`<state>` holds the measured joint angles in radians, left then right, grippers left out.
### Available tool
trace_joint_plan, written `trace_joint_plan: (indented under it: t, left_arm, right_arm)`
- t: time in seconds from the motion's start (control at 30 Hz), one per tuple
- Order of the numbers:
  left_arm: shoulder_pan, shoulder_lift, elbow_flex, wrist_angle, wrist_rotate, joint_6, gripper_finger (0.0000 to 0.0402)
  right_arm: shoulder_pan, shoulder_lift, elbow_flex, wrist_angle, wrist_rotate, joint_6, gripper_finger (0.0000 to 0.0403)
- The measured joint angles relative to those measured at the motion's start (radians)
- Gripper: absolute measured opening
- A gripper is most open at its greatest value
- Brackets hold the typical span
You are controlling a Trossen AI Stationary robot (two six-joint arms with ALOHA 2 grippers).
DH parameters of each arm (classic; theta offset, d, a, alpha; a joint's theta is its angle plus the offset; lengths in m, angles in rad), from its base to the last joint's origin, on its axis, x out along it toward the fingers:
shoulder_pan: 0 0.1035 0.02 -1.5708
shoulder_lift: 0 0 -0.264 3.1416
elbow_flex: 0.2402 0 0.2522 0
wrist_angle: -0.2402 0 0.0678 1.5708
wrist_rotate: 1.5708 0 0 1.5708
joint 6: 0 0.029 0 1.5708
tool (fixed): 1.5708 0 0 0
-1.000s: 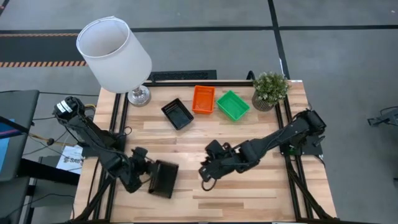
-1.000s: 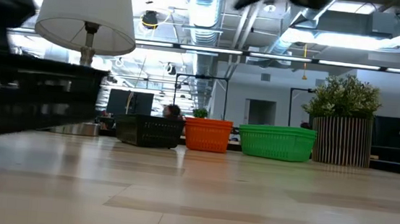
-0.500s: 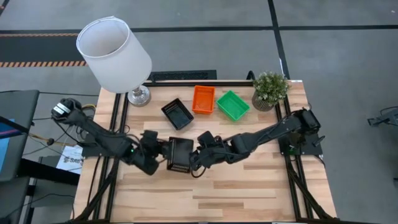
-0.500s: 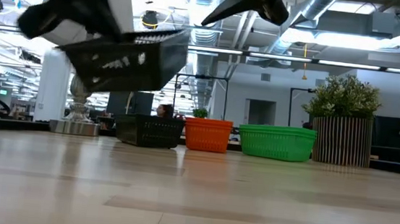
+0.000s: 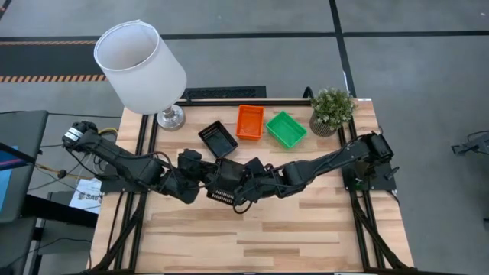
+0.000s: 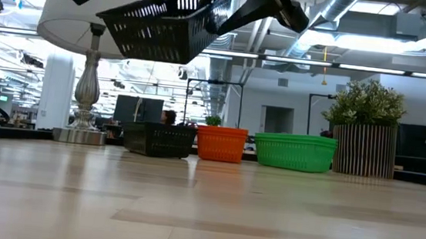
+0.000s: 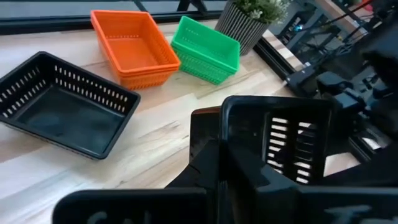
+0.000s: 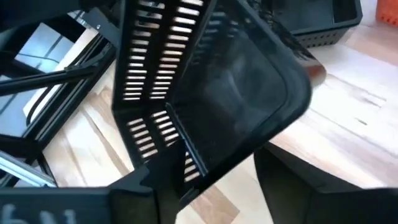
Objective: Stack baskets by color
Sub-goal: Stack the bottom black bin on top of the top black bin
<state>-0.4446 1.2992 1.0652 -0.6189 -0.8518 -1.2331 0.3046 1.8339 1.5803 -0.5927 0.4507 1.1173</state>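
Observation:
A black basket [image 5: 224, 183] hangs in the air over the middle of the table, also in the low view [image 6: 167, 26]. My left gripper [image 5: 205, 182] is shut on its left end. My right gripper [image 5: 243, 183] is open at its right end, one finger on each side of the slotted end wall [image 8: 168, 130]. Another black basket [image 5: 218, 140], an orange basket [image 5: 250, 122] and a green basket [image 5: 286, 128] rest on their bottoms in a row near the far edge. My left gripper holds the black basket by the end toward the table's left [image 7: 249, 124], coming level from the left. The gripper's own body hides the exact place of contact. The basket is lifted clear of the table, open side up and tilted, its right end higher [image 6: 207, 11]. My right gripper straddles the opposite end wall; I cannot tell whether its fingers touch it.
A white lamp [image 5: 141, 69] stands on the far left corner, its shade reaching over the table. A small potted plant [image 5: 332, 111] stands at the far right corner. Bare wood [image 5: 290, 237] lies along the near half of the table.
My left gripper has carried the black basket up from low over the table's near left part toward the middle, turning as it went. The basket now hangs high and tilted. My right gripper has moved toward the left and far edge, up to the basket's right end.

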Motion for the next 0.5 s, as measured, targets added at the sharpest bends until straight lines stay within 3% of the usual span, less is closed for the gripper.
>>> trace_joint_plan:
  t: [0.1,0.27,0.4,0.5]
  left_arm:
    - [0.0,0.0,0.004,0.001,-0.003,0.0,0.0]
    - [0.0,0.0,0.005,0.005,-0.01,-0.009,0.0]
    - [0.0,0.0,0.005,0.006,-0.008,-0.008,0.0005]
    - [0.0,0.0,0.005,0.011,0.018,0.038,0.0033]
  right_arm:
    - [0.0,0.0,0.0,-0.001,0.0,0.041,0.017]
    - [-0.001,0.0,-0.001,-0.026,0.023,0.067,0.003]
    - [-0.002,0.0,-0.002,-0.049,0.031,0.093,0.0013]
    - [-0.014,-0.003,-0.002,-0.067,0.02,0.075,0.0007]
